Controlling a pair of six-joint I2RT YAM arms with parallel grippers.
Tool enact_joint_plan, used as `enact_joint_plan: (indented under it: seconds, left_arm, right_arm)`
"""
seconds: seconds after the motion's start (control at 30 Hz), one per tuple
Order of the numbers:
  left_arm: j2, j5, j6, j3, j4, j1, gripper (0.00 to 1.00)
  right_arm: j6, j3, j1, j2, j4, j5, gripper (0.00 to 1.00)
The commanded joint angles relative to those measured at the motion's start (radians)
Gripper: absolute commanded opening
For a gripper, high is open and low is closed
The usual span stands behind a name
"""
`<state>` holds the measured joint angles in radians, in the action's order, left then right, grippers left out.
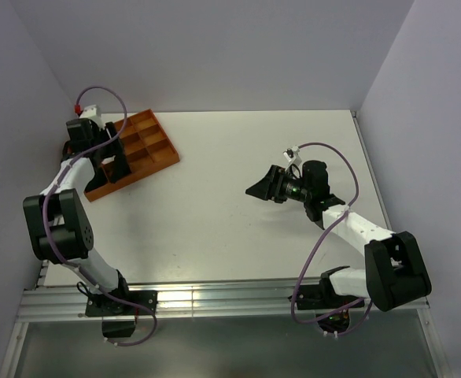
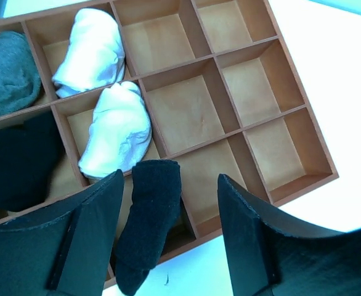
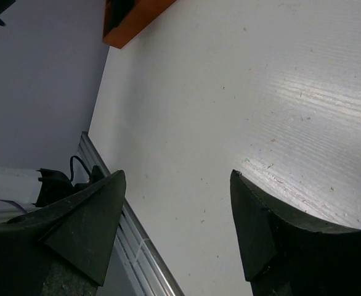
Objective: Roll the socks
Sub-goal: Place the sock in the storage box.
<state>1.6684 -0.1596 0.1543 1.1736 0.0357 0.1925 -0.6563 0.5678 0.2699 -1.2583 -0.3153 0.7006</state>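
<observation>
1. The flat white table (image 1: 238, 205) fills the top view. Both arms are bolted at its 6 o'clock edge.
2. The orange tray of square wooden compartments (image 1: 148, 146) lies turned at an angle toward 10 o'clock on the table. The left arm reaches over the tray's 9 o'clock side.
3. The left gripper (image 2: 169, 179) hangs above the tray's near row with its jaws spread wide, clamping nothing.
4. The right gripper (image 3: 177, 176) sits toward 3 o'clock on the table and points toward 9 o'clock. Its jaws are also spread apart, with only bare tabletop between them, well apart from the tray.
5. In the left wrist view, the long black rolled sock (image 2: 151, 222) lies in the gap between the left jaws.
   - It runs from about 1 o'clock down to 7 o'clock.
   - Its lower end crosses the tray's outer wall.
   - It lies closer to the 9 o'clock finger (image 2: 88, 240) than to the 3 o'clock one; contact cannot be judged.
6. A dark bundled sock (image 2: 17, 160) fills the compartment at 9 o'clock of that view.
7. A grey bundled sock (image 2: 8, 74) sits at 10 o'clock.
8. One white bundled sock (image 2: 116, 132) lies in the compartment just at 11 o'clock of the black rolled sock.
9. A second white bundle (image 2: 91, 52) fills the compartment beyond it, toward 12 o'clock.
</observation>
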Motion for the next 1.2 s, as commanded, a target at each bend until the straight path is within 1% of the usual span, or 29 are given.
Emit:
enact_joint_plan:
  seconds: [0.0,0.2,0.23,0.27,0.3,0.33,0.4,0.43,0.57,0.73,0.9,1.0,1.03,1.07,1.1,1.13,1.17]
  left_arm:
    - [0.052,-0.008,0.021,0.018,-0.026,-0.001,0.67]
    - [0.126,0.002,0.027,0.009,0.012,-0.001,0.63]
    - [0.134,0.008,0.028,0.011,0.024,-0.001,0.59]
    - [0.143,0.028,0.03,0.008,0.038,-0.001,0.5]
    - [0.143,0.037,0.027,-0.008,0.036,-0.001,0.45]
    - [0.143,0.045,0.027,-0.015,0.035,-0.001,0.36]
    - [0.136,0.054,0.024,-0.028,0.029,-0.001,0.31]
    - [0.134,0.055,0.022,-0.032,0.029,-0.001,0.31]
    - [0.157,0.054,0.005,-0.026,0.05,-0.001,0.3]
    - [0.203,0.031,-0.015,-0.003,0.124,-0.001,0.31]
    - [0.257,0.051,-0.039,0.03,0.196,-0.01,0.33]
    - [0.252,0.055,-0.041,0.02,0.168,-0.011,0.34]
    - [0.245,0.052,-0.036,0.018,0.158,-0.011,0.36]
    - [0.228,0.052,-0.035,0.017,0.135,-0.011,0.4]
    - [0.217,0.052,-0.032,0.018,0.127,-0.011,0.46]
    - [0.197,0.049,-0.032,0.02,0.119,-0.01,0.55]
    - [0.189,0.049,-0.03,0.032,0.118,-0.011,0.57]
  right_arm:
    - [0.007,0.003,-0.009,0.007,-0.047,0.013,0.75]
    - [0.017,0.01,-0.009,0.005,-0.03,0.005,0.75]
    - [0.015,0.01,-0.009,0.002,-0.03,0.005,0.75]
    - [0.014,0.01,-0.009,-0.001,-0.033,0.007,0.75]
    - [0.014,0.009,-0.009,-0.003,-0.034,0.008,0.75]
    - [0.012,0.009,-0.009,-0.003,-0.036,0.011,0.75]
    - [0.012,0.009,-0.009,-0.003,-0.038,0.013,0.75]
    - [0.012,0.009,-0.008,-0.003,-0.036,0.013,0.75]
    - [0.011,0.009,-0.009,-0.003,-0.038,0.013,0.75]
    - [0.014,0.012,-0.009,-0.009,-0.031,0.011,0.75]
    - [0.011,0.012,-0.009,-0.013,-0.036,0.014,0.75]
    - [0.011,0.014,-0.009,-0.012,-0.036,0.02,0.75]
    - [0.014,0.015,-0.009,-0.009,-0.033,0.02,0.75]
    - [0.017,0.015,-0.009,-0.007,-0.025,0.02,0.75]
    - [0.018,0.018,-0.009,-0.006,-0.022,0.02,0.75]
    - [0.02,0.02,-0.009,-0.003,-0.021,0.02,0.75]
    - [0.021,0.023,-0.009,-0.001,-0.019,0.022,0.75]
